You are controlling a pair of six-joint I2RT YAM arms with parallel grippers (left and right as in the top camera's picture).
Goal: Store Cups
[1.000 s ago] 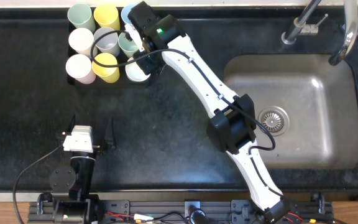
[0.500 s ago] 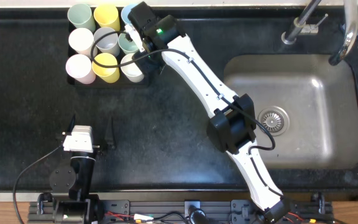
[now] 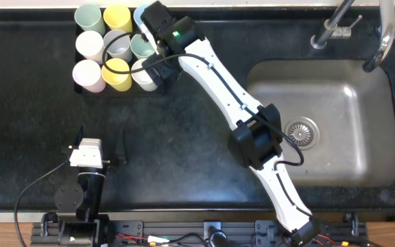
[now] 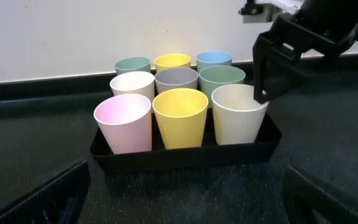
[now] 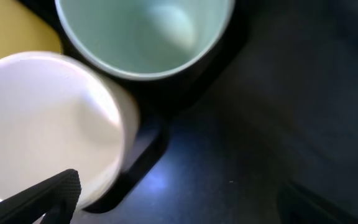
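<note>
A black tray (image 4: 185,158) at the counter's back left holds several pastel cups in rows. The cream cup (image 3: 145,74) (image 4: 238,115) (image 5: 42,124) stands upright in the front corner slot nearest the sink, beside a pale green cup (image 5: 148,31). My right gripper (image 3: 158,65) (image 4: 272,68) (image 5: 179,183) hangs open over that corner. One finger is above the cream cup's inside, the other outside its wall over the counter. My left gripper (image 3: 100,143) (image 4: 185,171) hangs open above the counter in front of the tray, holding nothing.
A steel sink (image 3: 321,123) with a faucet (image 3: 334,27) fills the right side of the counter. The right arm (image 3: 225,89) stretches diagonally from the front right across the middle to the tray. The wall runs just behind the tray.
The cream cup has shifted left from the tray's edge and now sits down in its corner slot. The right gripper moved with it a little. The left arm has not moved.
</note>
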